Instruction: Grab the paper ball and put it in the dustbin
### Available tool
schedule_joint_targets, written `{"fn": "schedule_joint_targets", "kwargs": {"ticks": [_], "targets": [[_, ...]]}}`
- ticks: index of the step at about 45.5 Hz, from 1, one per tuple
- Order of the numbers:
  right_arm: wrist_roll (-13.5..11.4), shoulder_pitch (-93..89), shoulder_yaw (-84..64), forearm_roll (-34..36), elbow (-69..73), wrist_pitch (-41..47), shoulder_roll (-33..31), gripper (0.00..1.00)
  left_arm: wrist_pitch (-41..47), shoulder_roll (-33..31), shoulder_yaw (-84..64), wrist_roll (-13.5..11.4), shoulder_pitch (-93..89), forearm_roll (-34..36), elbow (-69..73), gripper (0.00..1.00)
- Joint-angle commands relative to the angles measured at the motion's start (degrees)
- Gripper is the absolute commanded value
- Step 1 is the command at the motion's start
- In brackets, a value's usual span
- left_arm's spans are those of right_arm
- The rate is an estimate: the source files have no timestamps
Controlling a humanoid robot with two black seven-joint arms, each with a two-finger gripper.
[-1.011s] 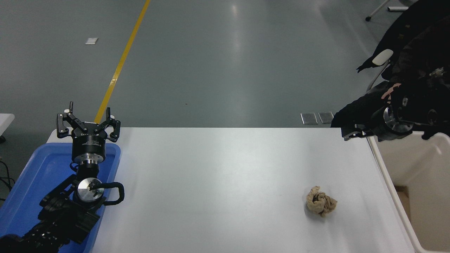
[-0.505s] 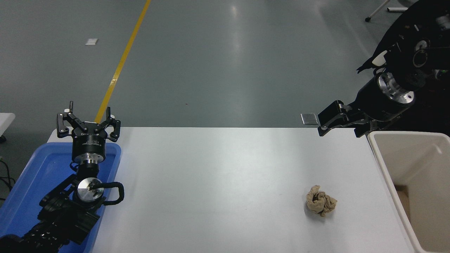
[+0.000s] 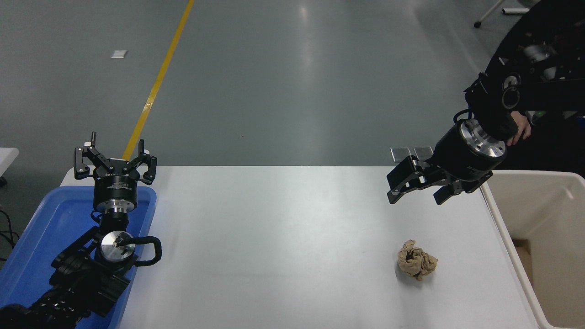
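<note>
My right fingers (image 3: 413,192) are spread apart and hold nothing. They hang in the air over the far right part of the counter (image 3: 283,237). The ball (image 3: 417,265) lies on the counter nearer to me than my fingers, well apart from them and close to the bin (image 3: 502,228). I think the ball is light and soft and will squash, so I should pinch it across its middle. My left fingers (image 3: 114,157) rest spread wide over the tray (image 3: 41,228).

Found bare counter (image 3: 283,237) all round the paper ball (image 3: 417,265), open air between it and the spread right end effector (image 3: 417,191) above, only the dustbin (image 3: 502,219) rim walling the right.
</note>
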Motion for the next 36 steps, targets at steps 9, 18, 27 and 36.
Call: {"fn": "schedule_joint_targets", "kwargs": {"ticks": [9,18,27,36], "targets": [[-0.1,-16.6,4.4,-1.5,-9.2,-4.6,5.1,1.00,0.0,0.0,0.0,0.0,0.1,0.0,0.0,0.99],[-0.3,-23.2,5.4,-4.9,-13.6,-7.7,8.4,1.00,0.0,0.0,0.0,0.0,0.1,0.0,0.0,0.99],[-0.3,-28.6,5.4,-8.0,-18.6,-9.7,10.6,1.00,0.0,0.0,0.0,0.0,0.1,0.0,0.0,0.99],[-0.4,-31.6,5.3,-8.1,-20.8,-10.8,11.6,1.00,0.0,0.0,0.0,0.0,0.1,0.0,0.0,0.99]]}}
